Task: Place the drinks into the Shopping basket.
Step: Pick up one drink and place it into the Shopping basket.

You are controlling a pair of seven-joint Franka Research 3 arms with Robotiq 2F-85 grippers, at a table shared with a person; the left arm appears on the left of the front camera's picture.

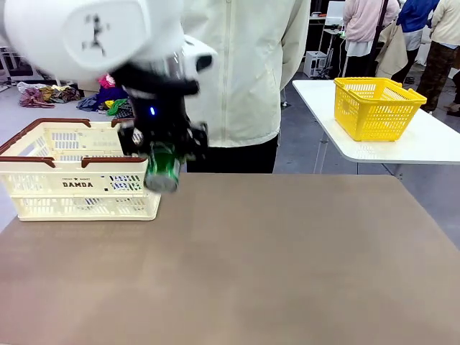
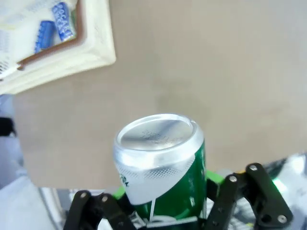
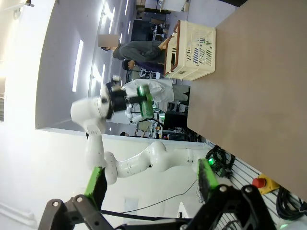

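Observation:
My left gripper is shut on a green can, held tilted in the air just past the right end of the cream Shopping basket. In the left wrist view the can's silver top faces the camera, with the left gripper clamped around its green body. The basket's corner sits at the upper left there, and two blue cans lie inside it. My right gripper is open and holds nothing; its view shows the left arm far off with the green can and the basket.
A person in a cream jacket stands at the far side of the brown table. A small yellow basket sits on a white side table at the right. Other people stand in the background.

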